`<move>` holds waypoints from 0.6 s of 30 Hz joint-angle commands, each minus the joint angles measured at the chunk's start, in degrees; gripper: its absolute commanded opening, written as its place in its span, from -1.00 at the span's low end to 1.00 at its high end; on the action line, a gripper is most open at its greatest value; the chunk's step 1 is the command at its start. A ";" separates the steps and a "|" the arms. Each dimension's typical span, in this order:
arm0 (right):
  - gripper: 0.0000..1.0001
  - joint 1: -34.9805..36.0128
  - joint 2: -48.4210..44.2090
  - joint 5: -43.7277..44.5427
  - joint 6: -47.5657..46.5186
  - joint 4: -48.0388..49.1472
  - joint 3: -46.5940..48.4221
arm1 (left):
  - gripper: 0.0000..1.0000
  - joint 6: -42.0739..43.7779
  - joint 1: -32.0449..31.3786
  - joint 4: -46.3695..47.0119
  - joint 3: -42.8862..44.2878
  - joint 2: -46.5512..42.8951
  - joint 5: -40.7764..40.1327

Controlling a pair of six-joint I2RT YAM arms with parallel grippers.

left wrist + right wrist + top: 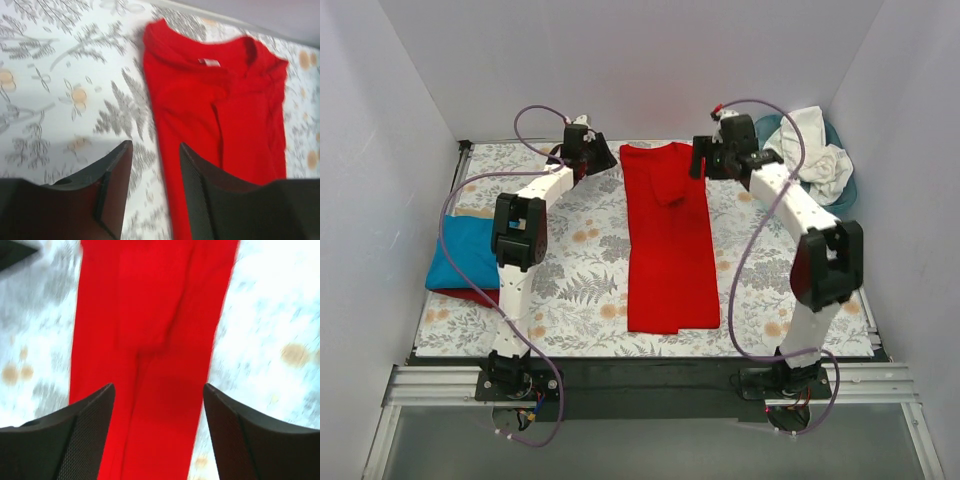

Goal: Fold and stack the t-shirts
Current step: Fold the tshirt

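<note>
Lies mid-tabletop (575,275) as a narrow lengthwise strip, collar at the far end: red t-shirt (670,260). Flanking that end, jaws open and empty, likely to take both collar corners for a crosswise fold: left gripper (595,155), right gripper (705,160). Folded at left, stacked on a folded red one: turquoise t-shirt (460,260).

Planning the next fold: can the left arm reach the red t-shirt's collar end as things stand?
Probably yes: the left pincer hangs open beside the red t-shirt near its collar, with only floral tablecloth between them.
</note>
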 commanded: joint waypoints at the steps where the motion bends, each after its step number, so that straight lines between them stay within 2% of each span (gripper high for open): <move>1: 0.52 6.53 -11.57 4.33 2.76 -2.18 -18.68 | -0.20 0.08 -0.63 0.46 -8.60 -11.15 4.97; 5: 0.45 14.69 -23.00 5.92 6.97 -2.17 -33.04 | -0.32 1.74 -1.42 -1.12 -13.55 -12.92 8.93; 9: 0.44 22.70 -30.39 7.49 11.98 -1.74 -39.67 | -0.31 3.51 -2.83 -2.36 -15.14 -12.04 8.75; 13: 0.43 31.14 -28.57 10.66 14.35 -1.65 -39.59 | -0.29 3.86 -3.71 -2.88 -14.53 -9.59 8.93; 17: 0.33 38.78 -23.83 14.18 16.03 -1.30 -36.96 | -0.28 5.00 -4.41 -2.89 -13.21 -7.56 8.67; 18: 0.24 39.84 -21.73 14.53 16.21 -1.38 -35.47 | -0.28 5.09 -4.59 -2.89 -12.69 -6.95 8.58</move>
